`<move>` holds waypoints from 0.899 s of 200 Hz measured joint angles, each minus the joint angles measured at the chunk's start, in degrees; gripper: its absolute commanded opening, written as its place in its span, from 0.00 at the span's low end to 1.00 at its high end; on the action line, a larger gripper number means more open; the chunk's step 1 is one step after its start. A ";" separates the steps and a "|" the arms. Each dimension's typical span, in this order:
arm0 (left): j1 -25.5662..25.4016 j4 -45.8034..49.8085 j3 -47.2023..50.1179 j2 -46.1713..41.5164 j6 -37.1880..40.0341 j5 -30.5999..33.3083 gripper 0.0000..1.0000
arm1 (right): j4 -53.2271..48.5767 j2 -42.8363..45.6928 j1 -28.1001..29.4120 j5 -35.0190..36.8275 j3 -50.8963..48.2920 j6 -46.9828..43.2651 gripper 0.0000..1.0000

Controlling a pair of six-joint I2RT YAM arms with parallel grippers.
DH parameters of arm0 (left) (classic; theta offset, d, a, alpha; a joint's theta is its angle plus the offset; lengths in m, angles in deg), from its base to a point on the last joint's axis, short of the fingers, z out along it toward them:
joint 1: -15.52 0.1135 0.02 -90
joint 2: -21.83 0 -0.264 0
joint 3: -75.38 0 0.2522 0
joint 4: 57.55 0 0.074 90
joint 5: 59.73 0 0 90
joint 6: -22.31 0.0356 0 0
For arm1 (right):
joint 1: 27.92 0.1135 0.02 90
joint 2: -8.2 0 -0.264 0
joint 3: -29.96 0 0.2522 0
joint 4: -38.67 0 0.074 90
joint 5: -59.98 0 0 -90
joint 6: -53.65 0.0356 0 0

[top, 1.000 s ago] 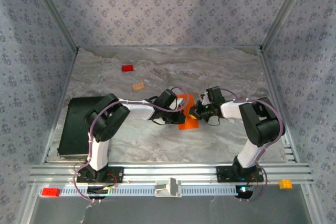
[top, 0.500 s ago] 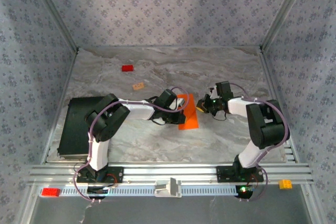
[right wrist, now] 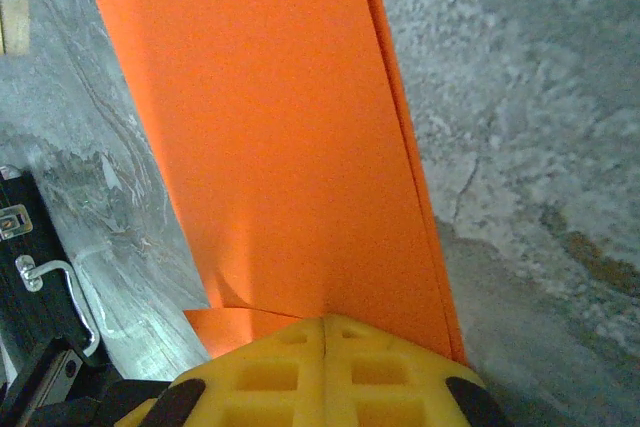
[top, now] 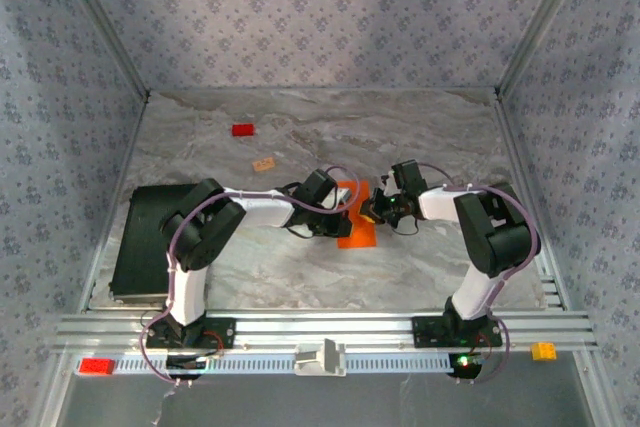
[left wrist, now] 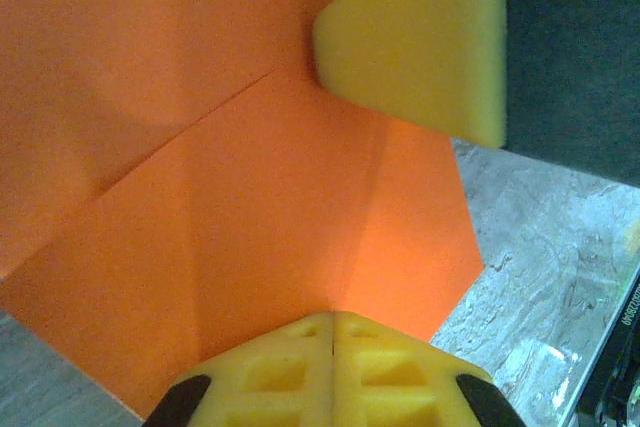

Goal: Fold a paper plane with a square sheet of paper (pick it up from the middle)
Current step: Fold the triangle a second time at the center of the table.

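The square sheet of paper point(top: 358, 233) is bright orange and lies mid-table, folded into a narrow layered strip; this is the paper plane as it stands. My left gripper point(top: 338, 212) is shut, its tips down on the strip's left side. In the left wrist view the shut yellow fingers point(left wrist: 333, 325) rest on creased orange paper point(left wrist: 250, 197), with a yellow fingertip point(left wrist: 420, 37) of the right gripper pressing on it from above. My right gripper point(top: 371, 213) is shut too, its tips point(right wrist: 325, 325) on the long folded paper point(right wrist: 280, 127) near its right edge.
A small red block point(top: 243, 130) and a small tan block point(top: 264, 164) lie further back on the left. A black flat case point(top: 145, 237) sits at the left edge under the left arm. The enclosure's patterned walls close in the table on three sides.
Half a second ago the right gripper had pulled off to the right of the paper. It has come back onto the paper's right side. The left gripper has stayed put.
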 measured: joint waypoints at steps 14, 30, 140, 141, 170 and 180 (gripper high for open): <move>0.00 0.94 -0.50 0.00 -0.17 -0.02 0.03 | 1.05 0.24 0.00 0.07 -0.66 0.44 0.00; 0.00 1.88 -1.44 0.00 -0.46 -0.37 0.04 | 1.77 0.44 0.00 0.13 -1.05 0.63 0.00; -0.02 2.38 -6.29 4.42 -2.08 -1.38 0.05 | 3.39 0.55 0.00 0.22 -1.95 1.66 0.00; -0.02 2.38 -6.29 4.42 -2.05 -1.36 0.05 | 3.39 0.55 0.00 0.22 -1.95 1.66 0.00; -0.35 2.54 -5.92 3.87 -1.46 -0.15 0.06 | 3.52 0.55 0.00 0.20 -1.99 1.68 0.00; -0.50 2.67 -5.66 3.50 -1.40 0.15 0.08 | 3.54 0.55 0.00 0.20 -1.99 1.68 0.00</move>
